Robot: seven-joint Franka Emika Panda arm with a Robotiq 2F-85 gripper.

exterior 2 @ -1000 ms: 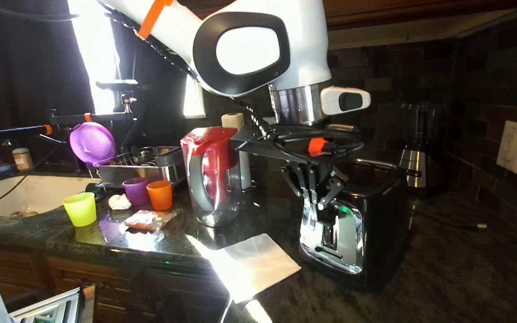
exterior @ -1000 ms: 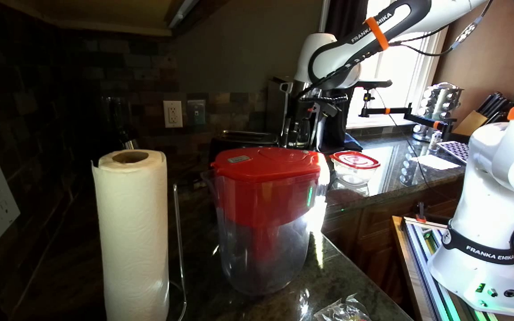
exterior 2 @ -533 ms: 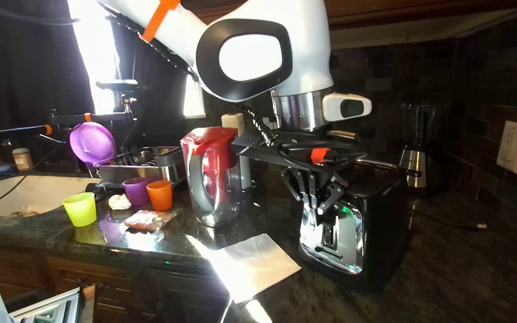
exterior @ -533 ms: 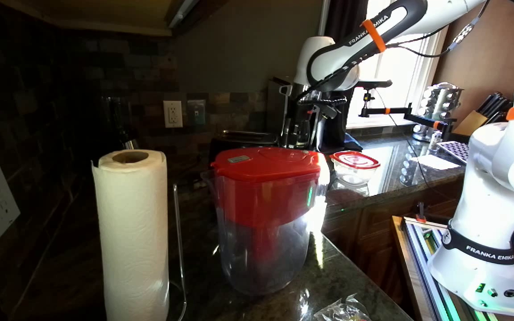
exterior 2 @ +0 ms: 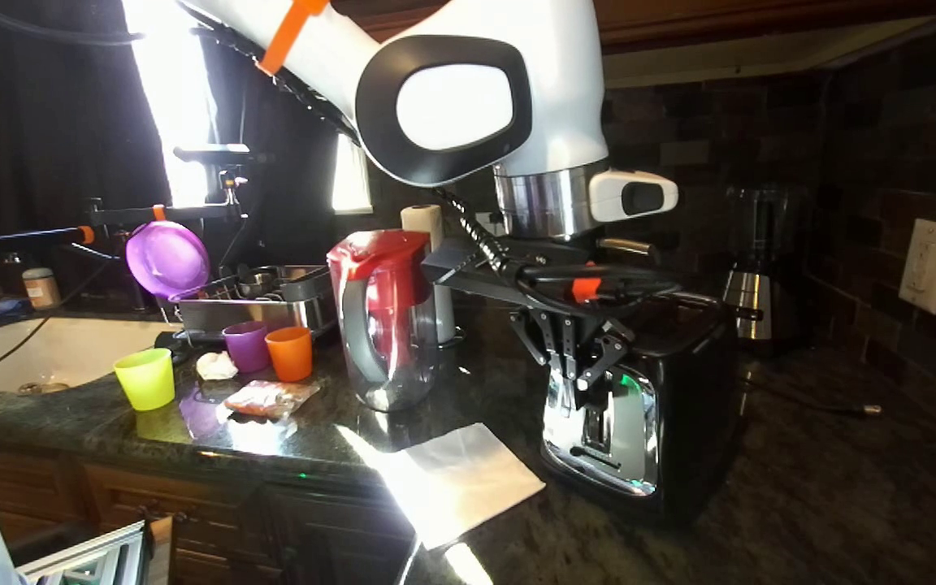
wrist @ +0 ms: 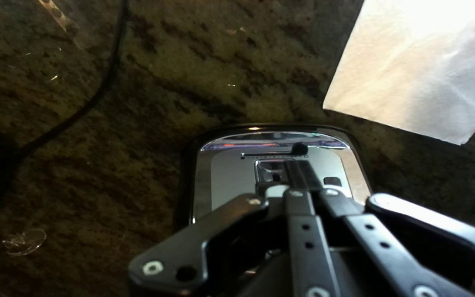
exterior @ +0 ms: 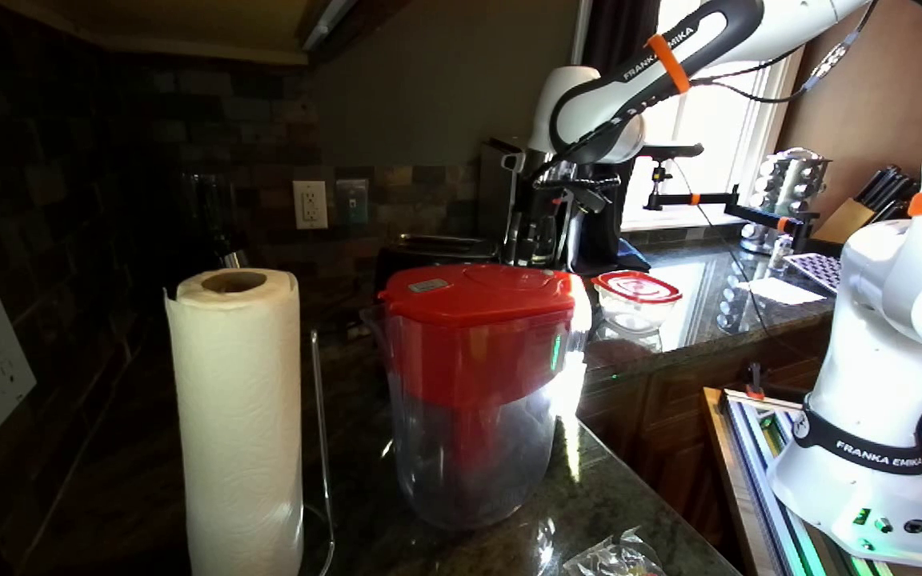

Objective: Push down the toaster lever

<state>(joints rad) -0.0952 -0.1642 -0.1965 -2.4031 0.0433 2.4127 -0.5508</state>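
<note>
Two fingers (wrist: pixel 312 175) of the end effector (wrist: pixel 302 165) are clenched, pad against pad; I hold them pointing down, in front of the chrome end panel (wrist: pixel 233 177) of the toaster (exterior 2: pixel 691 414). On that panel, in an exterior view, the lever (exterior 2: pixel 595 396) sits above the visible stretch of its vertical slot (exterior 2: pixel 598 428), just beside the fingertips; I cannot tell whether they touch. The wrist view gives me a round black knob (wrist: pixel 299 148) at one end of a slider track (wrist: pixel 268 154). The toaster stands upright on the stone surface (wrist: pixel 159 82). Near it, a pale sheet (exterior 2: pixel 468 479) lies flat. Farther off stands the red-lidded pitcher (exterior 2: pixel 387 325), with a paper roll (exterior 2: pixel 422 219) behind it. Between the pitcher and the sink (exterior 2: pixel 78 343) stand an orange cup (exterior 2: pixel 289 355), a purple cup (exterior 2: pixel 243 345) and a yellow-green cup (exterior 2: pixel 145 379). Behind them I locate the dish rack (exterior 2: pixel 249 317), and a bright window (exterior 2: pixel 167 106) at the back.
</note>
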